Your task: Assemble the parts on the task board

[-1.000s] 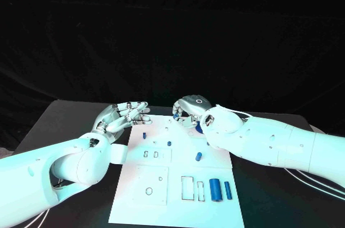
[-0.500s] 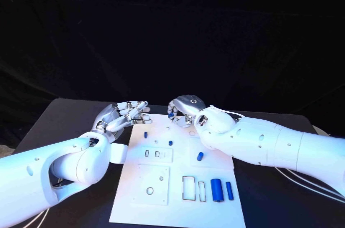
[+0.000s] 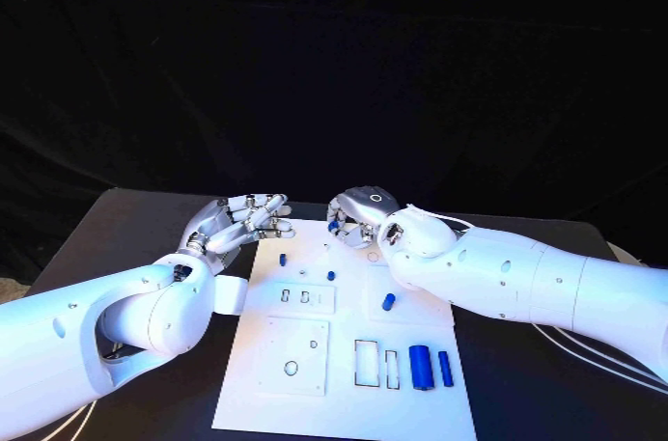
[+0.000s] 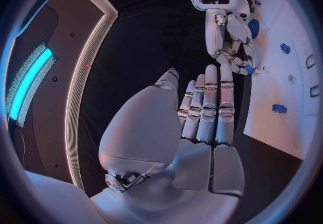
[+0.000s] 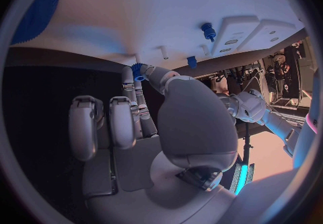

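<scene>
White task board (image 3: pixel 348 383) is lying flat across the middle of the black table, carrying rectangular and round cutouts. Two blue cylinders (image 3: pixel 421 368) are lying side by side near its near right corner; smaller blue parts (image 3: pixel 388 301) are sitting mid-board, and one small blue piece (image 5: pixel 139 68) is being pinched in the right hand (image 3: pixel 365 212) at the far edge.

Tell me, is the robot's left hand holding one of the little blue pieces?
No, in the left wrist view the left hand has its fingers straight with nothing in them; the right hand pinches a small blue part.
</scene>
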Controlling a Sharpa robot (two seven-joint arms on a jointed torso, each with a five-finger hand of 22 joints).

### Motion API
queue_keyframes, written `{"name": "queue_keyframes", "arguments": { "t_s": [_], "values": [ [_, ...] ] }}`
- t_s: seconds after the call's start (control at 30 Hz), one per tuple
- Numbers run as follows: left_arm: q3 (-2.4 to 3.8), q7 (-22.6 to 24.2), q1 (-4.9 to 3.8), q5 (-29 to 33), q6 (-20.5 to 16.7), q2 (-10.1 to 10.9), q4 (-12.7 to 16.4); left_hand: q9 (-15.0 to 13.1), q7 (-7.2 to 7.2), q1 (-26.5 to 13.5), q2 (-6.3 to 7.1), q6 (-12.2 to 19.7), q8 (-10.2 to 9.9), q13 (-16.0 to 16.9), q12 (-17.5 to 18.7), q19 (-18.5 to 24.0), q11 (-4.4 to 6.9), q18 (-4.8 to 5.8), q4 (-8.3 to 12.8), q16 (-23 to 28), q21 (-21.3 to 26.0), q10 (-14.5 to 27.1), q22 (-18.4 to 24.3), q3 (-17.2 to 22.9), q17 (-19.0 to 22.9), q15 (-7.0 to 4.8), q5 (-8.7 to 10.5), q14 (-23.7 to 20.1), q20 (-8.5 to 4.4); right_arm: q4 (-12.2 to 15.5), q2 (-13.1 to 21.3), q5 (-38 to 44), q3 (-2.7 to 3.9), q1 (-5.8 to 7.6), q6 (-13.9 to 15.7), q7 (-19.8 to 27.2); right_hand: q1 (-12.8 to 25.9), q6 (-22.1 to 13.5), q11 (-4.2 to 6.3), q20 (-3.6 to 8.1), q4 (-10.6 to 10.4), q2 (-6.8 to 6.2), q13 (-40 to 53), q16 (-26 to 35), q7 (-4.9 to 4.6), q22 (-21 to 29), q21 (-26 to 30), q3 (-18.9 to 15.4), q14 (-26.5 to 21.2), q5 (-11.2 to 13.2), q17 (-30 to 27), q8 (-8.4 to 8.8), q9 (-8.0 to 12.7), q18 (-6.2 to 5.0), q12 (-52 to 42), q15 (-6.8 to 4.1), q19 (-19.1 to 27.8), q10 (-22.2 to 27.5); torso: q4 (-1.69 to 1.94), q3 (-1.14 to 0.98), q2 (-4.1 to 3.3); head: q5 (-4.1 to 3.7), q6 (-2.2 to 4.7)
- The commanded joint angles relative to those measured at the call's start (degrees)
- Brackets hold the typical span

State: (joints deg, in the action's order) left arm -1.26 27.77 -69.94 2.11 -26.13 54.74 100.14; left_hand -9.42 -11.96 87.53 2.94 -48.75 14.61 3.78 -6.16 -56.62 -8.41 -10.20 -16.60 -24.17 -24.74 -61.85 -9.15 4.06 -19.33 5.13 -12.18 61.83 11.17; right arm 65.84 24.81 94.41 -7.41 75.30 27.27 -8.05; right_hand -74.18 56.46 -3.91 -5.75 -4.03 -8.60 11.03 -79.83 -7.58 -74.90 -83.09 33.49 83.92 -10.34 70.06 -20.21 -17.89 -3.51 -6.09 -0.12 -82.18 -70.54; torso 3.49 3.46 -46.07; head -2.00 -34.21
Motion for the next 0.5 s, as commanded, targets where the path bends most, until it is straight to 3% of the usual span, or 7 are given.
{"name": "queue_keyframes", "arguments": {
  "t_s": [0.03, 0.5],
  "values": [
    [0.06, 0.3, -0.16, 0.1, 1.0, -0.1, 0.1, 0.1, -0.38, -0.2, -0.08, 0.1, -0.3, 0.0, 0.2, -0.2, -0.41, -0.25, 0.0, -0.1, -0.3, 0.2, -0.1, 0.2, -0.1, 0.24, 0.18, 0.2, 0.04, -0.3, -0.2, 0.1, -0.01, -0.18, -2.2, 0.6, 0.4, 0.2, -0.15, -0.13, -0.3, 0.01, -0.1, -0.2, -0.03, -3.5, -0.3, 0.1, 2.3, -0.1, -0.1, -0.71, -2.5, 0.89, 0.3, -0.15, -0.3, 0.4, 0.08, 0.01, -0.08, 0.0, -0.05],
    [0.06, 0.3, -0.19, 0.1, 1.0, -0.1, 0.0, 0.1, -0.39, -0.2, -0.07, 0.1, -0.3, 0.0, 0.2, -0.2, -0.42, -0.25, 0.1, 0.0, -0.3, 0.2, -0.1, 0.3, -0.1, 0.26, 0.18, 0.2, 0.04, -1.7, -1.0, 0.0, -0.03, -0.73, -3.2, 0.4, 0.5, 0.1, -0.15, -0.14, -0.3, -0.12, -0.1, -0.1, -0.02, -3.1, 0.0, 0.1, 2.3, 0.0, -0.3, -0.72, -2.6, 0.79, 0.4, -0.15, 0.0, 0.4, 0.08, 0.03, -0.16, 0.2, -0.12]
  ]
}}
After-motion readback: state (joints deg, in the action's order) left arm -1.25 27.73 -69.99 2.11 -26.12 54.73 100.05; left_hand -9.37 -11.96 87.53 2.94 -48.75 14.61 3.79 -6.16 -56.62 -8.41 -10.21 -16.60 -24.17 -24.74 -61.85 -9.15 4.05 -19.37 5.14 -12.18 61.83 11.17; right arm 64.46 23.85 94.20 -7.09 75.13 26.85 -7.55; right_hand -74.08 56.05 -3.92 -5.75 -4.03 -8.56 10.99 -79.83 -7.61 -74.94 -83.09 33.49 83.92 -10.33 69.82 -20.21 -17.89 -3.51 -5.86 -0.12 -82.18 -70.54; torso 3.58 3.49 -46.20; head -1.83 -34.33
